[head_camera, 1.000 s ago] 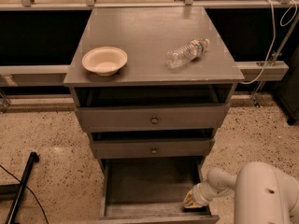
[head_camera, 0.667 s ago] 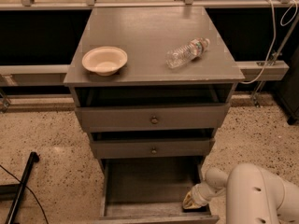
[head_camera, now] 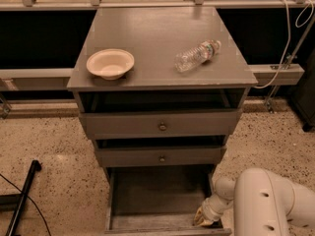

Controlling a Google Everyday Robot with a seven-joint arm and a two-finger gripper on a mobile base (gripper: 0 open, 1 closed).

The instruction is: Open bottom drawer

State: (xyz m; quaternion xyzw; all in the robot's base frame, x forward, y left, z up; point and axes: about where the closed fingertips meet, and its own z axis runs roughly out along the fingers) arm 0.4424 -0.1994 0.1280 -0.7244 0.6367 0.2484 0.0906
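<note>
The grey cabinet has three drawers. The bottom drawer (head_camera: 157, 200) stands pulled far out toward me, its inside bare and its front at the picture's lower edge, knob out of view. My gripper (head_camera: 203, 219) sits low at the drawer's front right corner, at the end of my white arm (head_camera: 268, 205). The middle drawer (head_camera: 161, 157) and the top drawer (head_camera: 160, 124) each show a small round brassy knob and stand slightly out.
A cream bowl (head_camera: 110, 63) and a clear plastic bottle (head_camera: 197, 56) lying on its side rest on the cabinet top (head_camera: 157, 33). A black pole (head_camera: 22, 196) and cable lie on the speckled floor at the left. A white cable (head_camera: 290, 38) hangs at the right.
My arm has shifted a little nearer the camera. The bottom drawer stays pulled out and the gripper stays at its front right corner.
</note>
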